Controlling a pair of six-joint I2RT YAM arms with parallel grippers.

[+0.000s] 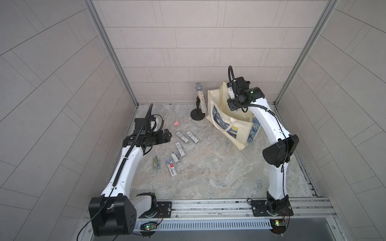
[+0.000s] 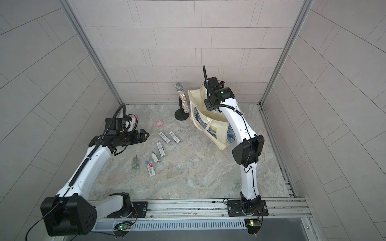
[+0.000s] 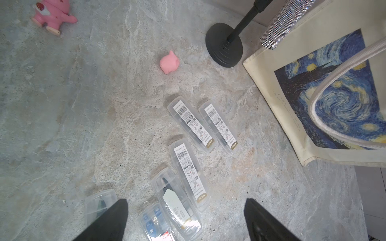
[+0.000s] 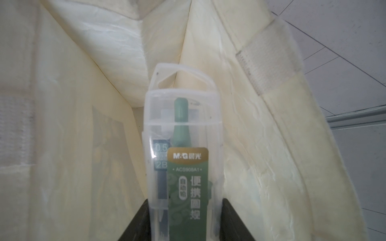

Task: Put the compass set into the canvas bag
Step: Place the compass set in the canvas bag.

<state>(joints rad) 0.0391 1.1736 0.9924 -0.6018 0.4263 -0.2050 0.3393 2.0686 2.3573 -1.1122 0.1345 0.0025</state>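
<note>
Our right tool point(image 4: 186, 210) pinches the compass set point(image 4: 181, 133) at its near end, one finger on each long side of the clear case. The case juts out past the fingertips, its long axis in line with the tool and its hanging-tab end pointing down into the open canvas bag point(image 1: 235, 133), between the cream walls. Our left tool point(image 3: 186, 203) hangs spread wide above the table point(image 3: 62, 125), near the other cases point(image 3: 189, 173)

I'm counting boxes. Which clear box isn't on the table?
The green-labelled box, held by the right gripper in the canvas bag's opening; the others lie on the table.
</note>
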